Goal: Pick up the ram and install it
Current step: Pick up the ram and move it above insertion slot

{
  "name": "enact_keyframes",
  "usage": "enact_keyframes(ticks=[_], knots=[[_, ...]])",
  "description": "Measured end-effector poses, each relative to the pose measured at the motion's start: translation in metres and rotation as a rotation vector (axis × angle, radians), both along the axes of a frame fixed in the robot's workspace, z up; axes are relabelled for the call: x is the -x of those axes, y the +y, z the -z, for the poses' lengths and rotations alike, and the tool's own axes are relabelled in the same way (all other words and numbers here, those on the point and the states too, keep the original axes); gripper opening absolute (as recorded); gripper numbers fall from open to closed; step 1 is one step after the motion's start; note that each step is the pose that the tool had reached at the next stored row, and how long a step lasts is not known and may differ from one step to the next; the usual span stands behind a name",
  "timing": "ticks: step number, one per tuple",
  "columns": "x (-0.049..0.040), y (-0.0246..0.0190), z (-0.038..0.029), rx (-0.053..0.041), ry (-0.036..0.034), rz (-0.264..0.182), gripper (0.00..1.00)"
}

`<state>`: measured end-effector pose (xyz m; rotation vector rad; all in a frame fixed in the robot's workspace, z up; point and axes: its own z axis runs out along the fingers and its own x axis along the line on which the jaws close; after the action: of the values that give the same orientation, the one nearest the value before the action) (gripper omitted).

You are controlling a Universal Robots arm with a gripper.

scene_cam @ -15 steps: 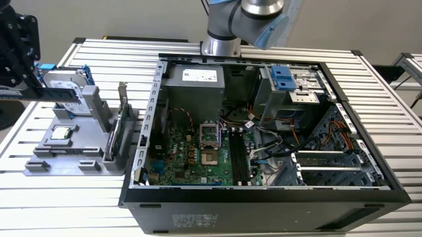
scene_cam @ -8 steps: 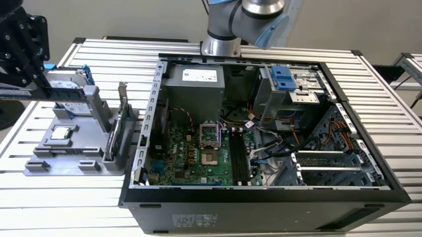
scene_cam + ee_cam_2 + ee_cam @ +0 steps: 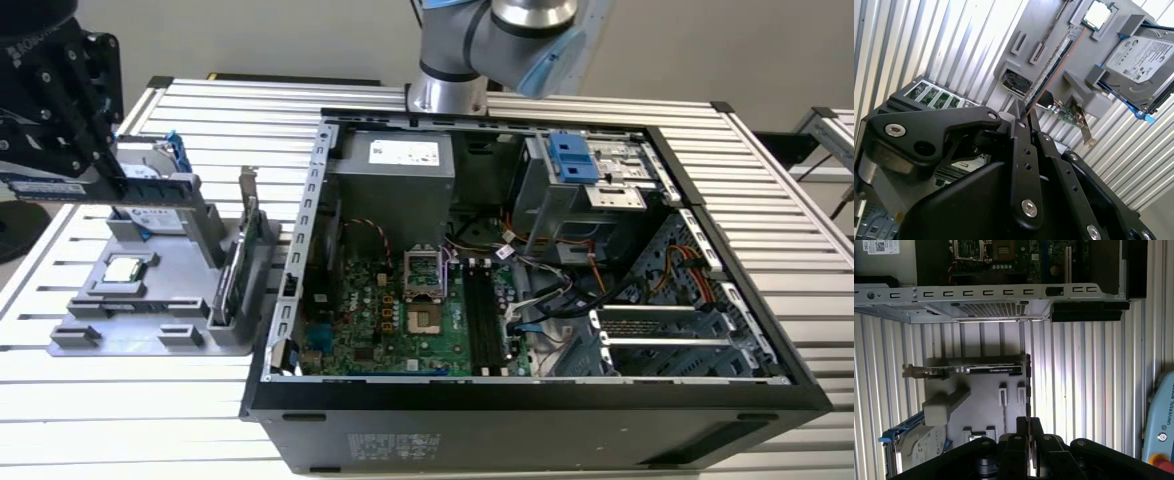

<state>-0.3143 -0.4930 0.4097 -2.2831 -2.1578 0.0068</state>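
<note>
The ram is a slim dark stick that hangs level above the grey fixture at the exterior view's left. My gripper is shut on it. In both wrist views the ram runs edge-on straight out from between my closed fingertips, which sit at my gripper. The open computer case lies in the middle of the table. Long black memory slots run beside the processor socket on its green motherboard.
The fixture also holds a square silver processor chip, a hard drive with a blue bracket and an upright expansion card. The case's metal wall stands between fixture and motherboard. A pendant with a red button lies on the slatted table.
</note>
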Motion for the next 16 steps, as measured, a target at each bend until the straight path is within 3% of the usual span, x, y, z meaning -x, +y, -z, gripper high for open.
enact_keyframes(ticks=[16], knots=[[-0.0250, 0.0000, 0.0000, 0.0000, 0.0000, 0.000, 0.00]])
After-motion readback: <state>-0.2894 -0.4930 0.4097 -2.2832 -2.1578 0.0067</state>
